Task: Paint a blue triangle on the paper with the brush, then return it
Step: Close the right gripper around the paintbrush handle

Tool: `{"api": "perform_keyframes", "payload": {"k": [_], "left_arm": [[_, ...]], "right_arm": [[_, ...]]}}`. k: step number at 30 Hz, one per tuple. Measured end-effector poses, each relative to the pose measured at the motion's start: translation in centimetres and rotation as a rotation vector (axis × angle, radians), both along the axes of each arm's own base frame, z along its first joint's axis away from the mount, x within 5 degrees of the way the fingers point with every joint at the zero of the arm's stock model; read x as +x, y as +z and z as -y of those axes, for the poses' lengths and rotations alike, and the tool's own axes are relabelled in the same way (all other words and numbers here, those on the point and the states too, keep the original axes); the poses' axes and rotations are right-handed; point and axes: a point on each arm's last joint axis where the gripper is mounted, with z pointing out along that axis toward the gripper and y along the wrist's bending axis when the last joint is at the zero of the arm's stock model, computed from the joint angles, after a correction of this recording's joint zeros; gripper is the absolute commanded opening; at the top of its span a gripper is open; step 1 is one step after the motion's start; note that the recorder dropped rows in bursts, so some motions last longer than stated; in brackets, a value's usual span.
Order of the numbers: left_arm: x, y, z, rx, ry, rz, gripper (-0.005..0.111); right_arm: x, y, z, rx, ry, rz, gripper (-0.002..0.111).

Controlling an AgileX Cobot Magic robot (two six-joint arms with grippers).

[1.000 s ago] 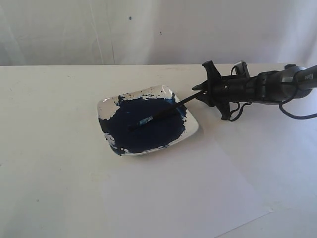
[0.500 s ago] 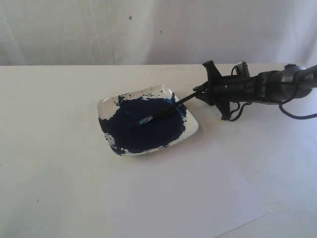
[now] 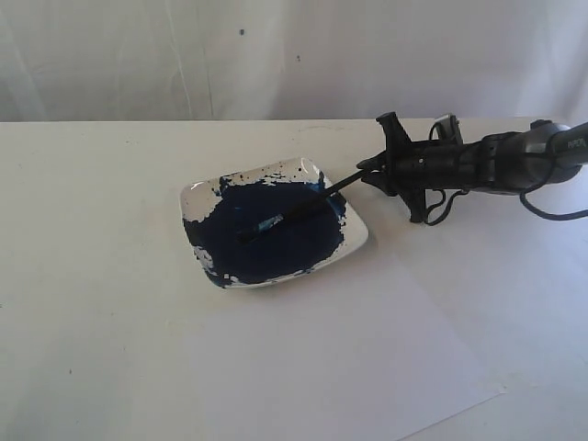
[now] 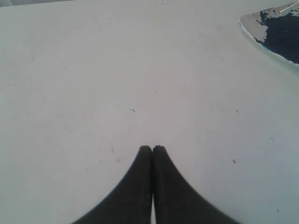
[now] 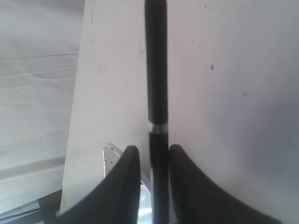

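Note:
The brush lies slanted, its blue-stained tip in the dark navy paint of the white dish and its black handle rising to the right. My right gripper is part open around the handle's upper part. In the right wrist view the handle with its silver band runs out between the fingers of this gripper. The paper lies flat in front of the dish and is plain white; the blue triangle is not in view. My left gripper is shut and empty above the bare table.
A corner of the paint dish shows at the edge of the left wrist view. The white table ends at a pale backdrop wall. The right arm's cables hang over the table's right side.
The right gripper's jaws have narrowed around the brush handle. The brush and dish have stayed where they were.

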Motion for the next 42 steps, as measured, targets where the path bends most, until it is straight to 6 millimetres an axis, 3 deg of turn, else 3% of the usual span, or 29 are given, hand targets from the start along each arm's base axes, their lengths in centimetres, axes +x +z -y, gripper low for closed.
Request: {"api": "perform_keyframes", "payload": {"k": [10, 12, 14, 19, 24, 30, 39, 41, 42], "left_arm": [[0.0, 0.0, 0.0, 0.0, 0.0, 0.0, 0.0], [0.0, 0.0, 0.0, 0.0, 0.0, 0.0, 0.0], [0.0, 0.0, 0.0, 0.0, 0.0, 0.0, 0.0], [0.0, 0.0, 0.0, 0.0, 0.0, 0.0, 0.0], [0.0, 0.0, 0.0, 0.0, 0.0, 0.0, 0.0], [0.0, 0.0, 0.0, 0.0, 0.0, 0.0, 0.0], [0.0, 0.0, 0.0, 0.0, 0.0, 0.0, 0.0], [0.0, 0.0, 0.0, 0.0, 0.0, 0.0, 0.0], [0.0, 0.0, 0.0, 0.0, 0.0, 0.0, 0.0]], "right_arm": [[-0.1, 0.0, 2.6, 0.078, 0.081, -0.057, 0.021], [-0.3, 0.2, 2.9, 0.047, 0.107, -0.05, 0.009], [-0.3, 1.3, 3.3, -0.023, 0.112, -0.035, 0.0], [-0.1, 4.5, 3.9, -0.146, 0.054, 0.02, 0.0], [0.2, 7.2, 1.6, -0.229, -0.013, 0.077, 0.0], [-0.5, 7.4, -2.1, -0.217, -0.119, 0.018, 0.0], [-0.6, 7.4, -2.3, -0.184, -0.164, -0.032, 0.0], [-0.7, 7.3, -2.3, -0.188, -0.141, -0.046, 0.004], [-0.8, 7.0, -2.2, -0.188, -0.134, -0.059, 0.013]]}}
